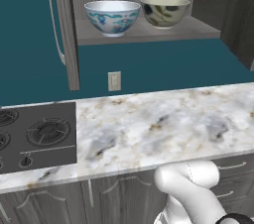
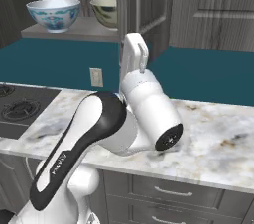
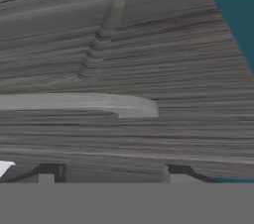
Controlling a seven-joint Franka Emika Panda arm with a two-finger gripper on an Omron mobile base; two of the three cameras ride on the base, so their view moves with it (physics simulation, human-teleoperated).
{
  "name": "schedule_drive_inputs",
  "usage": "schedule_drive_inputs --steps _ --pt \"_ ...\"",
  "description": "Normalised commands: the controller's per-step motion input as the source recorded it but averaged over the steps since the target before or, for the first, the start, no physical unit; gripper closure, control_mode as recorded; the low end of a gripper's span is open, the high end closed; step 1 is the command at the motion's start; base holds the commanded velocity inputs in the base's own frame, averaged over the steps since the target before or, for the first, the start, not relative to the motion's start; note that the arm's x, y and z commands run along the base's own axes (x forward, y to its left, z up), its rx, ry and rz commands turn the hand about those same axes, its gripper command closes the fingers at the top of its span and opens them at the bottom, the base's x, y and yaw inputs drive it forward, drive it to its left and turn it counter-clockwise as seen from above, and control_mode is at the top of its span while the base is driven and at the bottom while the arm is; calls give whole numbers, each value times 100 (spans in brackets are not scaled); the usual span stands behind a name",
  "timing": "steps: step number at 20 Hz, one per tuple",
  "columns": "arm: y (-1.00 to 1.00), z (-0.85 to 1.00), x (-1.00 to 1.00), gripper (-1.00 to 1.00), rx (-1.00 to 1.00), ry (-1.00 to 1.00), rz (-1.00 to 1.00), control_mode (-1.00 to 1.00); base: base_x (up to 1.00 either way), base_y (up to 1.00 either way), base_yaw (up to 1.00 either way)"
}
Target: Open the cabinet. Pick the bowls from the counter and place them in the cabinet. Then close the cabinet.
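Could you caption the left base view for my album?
Two bowls, white floral bowl and cream-olive bowl, on the open cabinet shelf.

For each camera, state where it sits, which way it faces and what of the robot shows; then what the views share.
Left base view: behind the arm, to its left, facing the counter and open cabinet; white arm link at lower right.
Right base view: behind, to its right, same direction; the arm rises toward the cabinet door.
Hand view: on the hand, facing a door panel and its bar handle; claw fingertips at the bottom.
Both base views share the white bowl and the cream bowl on the shelf.

Kitchen: marble counter point(image 1: 163, 124), gas cooktop point(image 1: 34, 136), wall cabinet point(image 1: 149, 29).
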Motion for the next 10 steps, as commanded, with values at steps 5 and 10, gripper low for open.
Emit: schedule_drive_inputs --steps 5,10 --pt "100 -14 100 -100 -4 44 5 -100 0 0 0" --pt "100 0 100 -100 0 18 2 -100 0 0 0"
